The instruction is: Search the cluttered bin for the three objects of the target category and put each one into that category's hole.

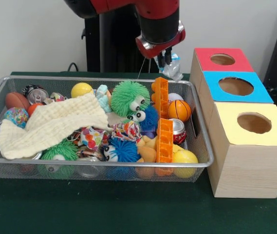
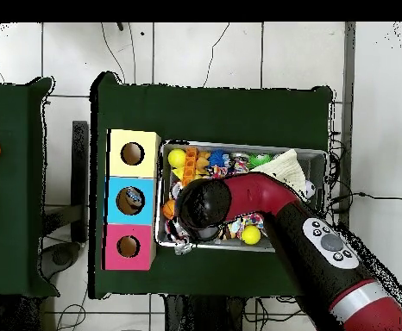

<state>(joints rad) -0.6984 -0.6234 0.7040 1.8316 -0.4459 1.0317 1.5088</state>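
The wire mesh bin (image 1: 80,165) is full of toys, balls and cans; it also shows in the overhead view (image 2: 318,155). My gripper (image 1: 166,60) hangs above the bin's far right corner in the front view, shut on a crumpled silver and blue thing (image 1: 174,69). In the overhead view the arm's black wrist (image 2: 204,205) hides the gripper; the silver thing (image 2: 184,246) peeks out at the bin's corner. The blue-topped box (image 1: 262,92) with its hole (image 1: 235,86) stands to the right of the gripper in the front view, between the red and yellow boxes. Its hole (image 2: 132,199) also shows from overhead.
A red-topped box (image 1: 204,54) and a yellow-topped box (image 1: 226,117) flank the blue one. In the bin lie a cream cloth (image 1: 55,124), a green fuzzy toy (image 1: 128,96), an orange plastic piece (image 1: 161,122), a small basketball (image 1: 179,110) and red cans (image 1: 178,130).
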